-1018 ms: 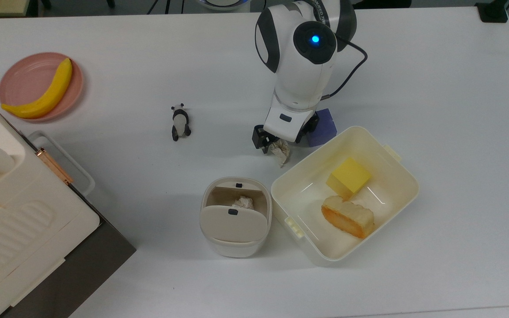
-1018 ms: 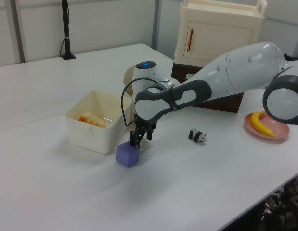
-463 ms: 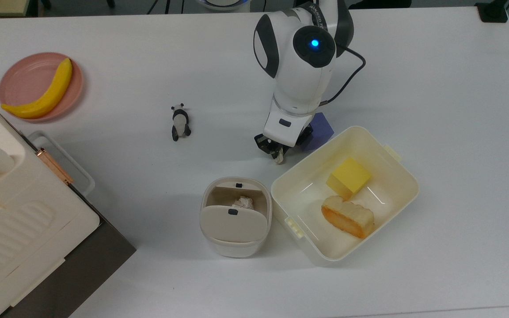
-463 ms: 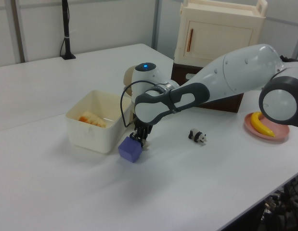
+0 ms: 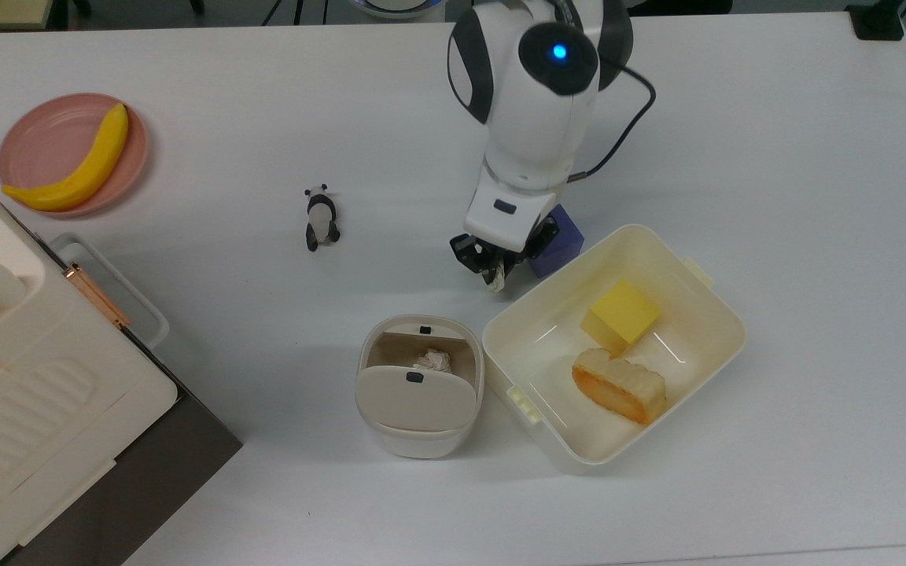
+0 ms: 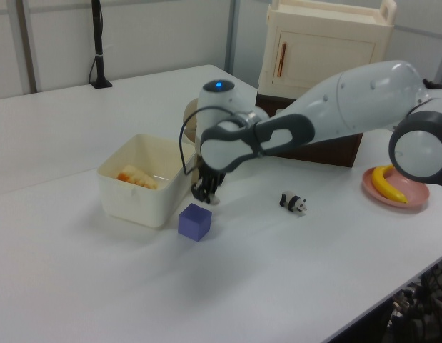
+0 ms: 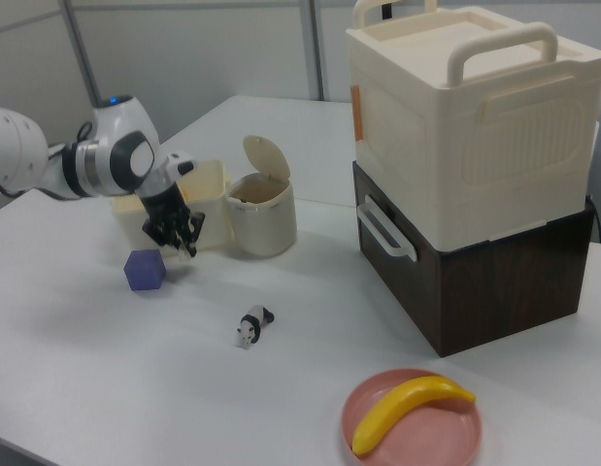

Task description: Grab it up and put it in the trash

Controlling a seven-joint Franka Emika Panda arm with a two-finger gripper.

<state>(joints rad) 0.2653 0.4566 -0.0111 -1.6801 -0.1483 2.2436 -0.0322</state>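
The crumpled off-white tissue is pinched between the fingers of my gripper, which is shut on it. In the left view my gripper hangs a little above the table, to the right of the square tub and just behind the blue cube. The trash, a small rounded cream bin with its flap lid up, stands toward the top view's bottom left of the gripper, and a paper wad lies inside it. In the right view the trash is to the right of my gripper.
A blue cube sits just beside the gripper. The square cream tub holds a yellow block and a piece of bread. A panda figurine, a pink plate with a banana, and a large cream-and-brown cabinet stand farther off.
The fingers closed on the tissue and the gripper rose off the table with it. The blue cube was nudged and turned slightly.
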